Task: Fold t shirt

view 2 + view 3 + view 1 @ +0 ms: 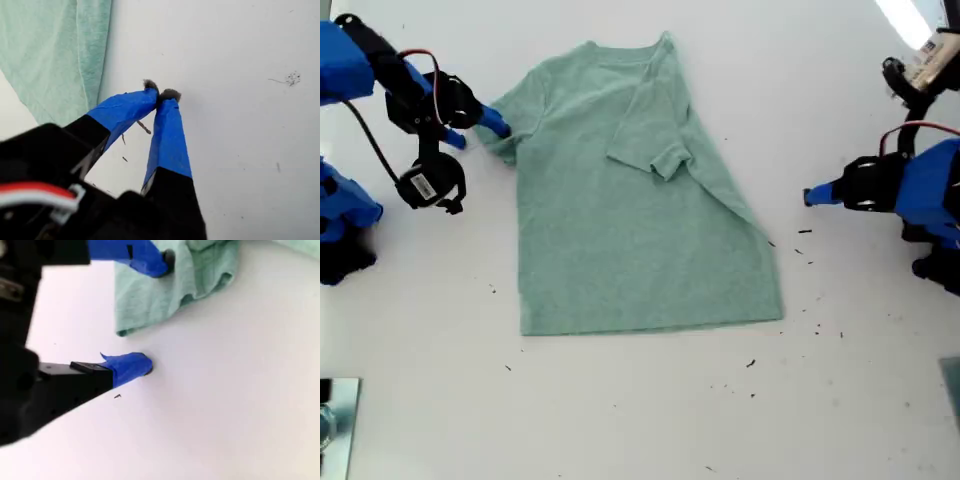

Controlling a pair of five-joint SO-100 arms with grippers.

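The white counter (640, 420) fills the exterior view, and the tee (620, 240) lies flat near its middle. Its collar points to the exterior view's top and its hem to the bottom. On the tee's side toward the exterior view's right, 1 sleeve (655, 150) is folded in over the chest, leaving a slanted edge down that side. The other sleeve (505, 125) lies spread out on the side toward the exterior view's left.

My second end effector (480, 133) is at that spread sleeve with its jaws wide apart. In the second wrist view (155, 315), 1 blue-taped finger (150, 260) sits over the slightly rumpled sleeve cloth (165, 295), while the other finger (130, 367) is over bare counter just beside the sleeve's edge. I cannot tell whether the upper finger presses on the cloth.

My first end effector (810, 197) is on the tee's other side, apart from the cloth, with its tip aimed toward the tee. In the first wrist view (161, 94) its 2 taped fingers are pressed together at the tips, pinching nothing, over bare counter, and an edge of the tee (60, 55) shows beyond them.

Small dark specks (805, 232) dot the counter near the tee's hem corner closest to that end effector.
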